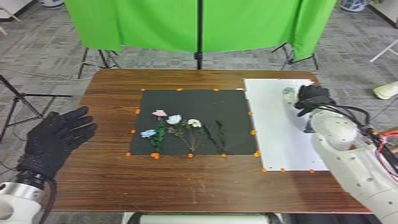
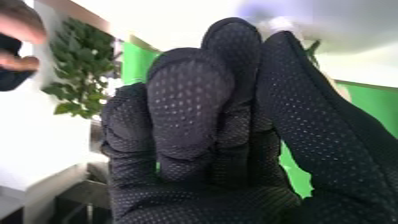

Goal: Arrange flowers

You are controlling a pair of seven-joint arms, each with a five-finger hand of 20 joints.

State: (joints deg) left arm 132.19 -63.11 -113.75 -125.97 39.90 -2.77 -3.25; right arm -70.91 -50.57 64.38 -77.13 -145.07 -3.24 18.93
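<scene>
Four flowers: pink (image 1: 160, 113), white (image 1: 174, 119), cream (image 1: 194, 123) and blue (image 1: 148, 133), lying on the mat (image 1: 178, 102) between our two hands, well apart from the right one.
Greens (image 1: 220, 135): on the mat too, nearer our right hand than the blooms are.
Vase, as we take it: the pale, greenish thing (image 1: 290, 94) just beside our right hand (image 1: 313, 95), on its inner side, over the board (image 1: 293, 155).
Right hand: at the board's far part; it is closed, but we cannot tell whether it is grasping something.
Left hand (image 1: 58, 132): released and spread, left of the flowers, holding nothing.
Step, as we judge it: working at the vase.
Good handling: we keep the wrist level and the pressure light, check that the vase stands steady, then draw the hand straight back.
Risk: a sideways brush from our right hand could tip it or snag a stem.
</scene>
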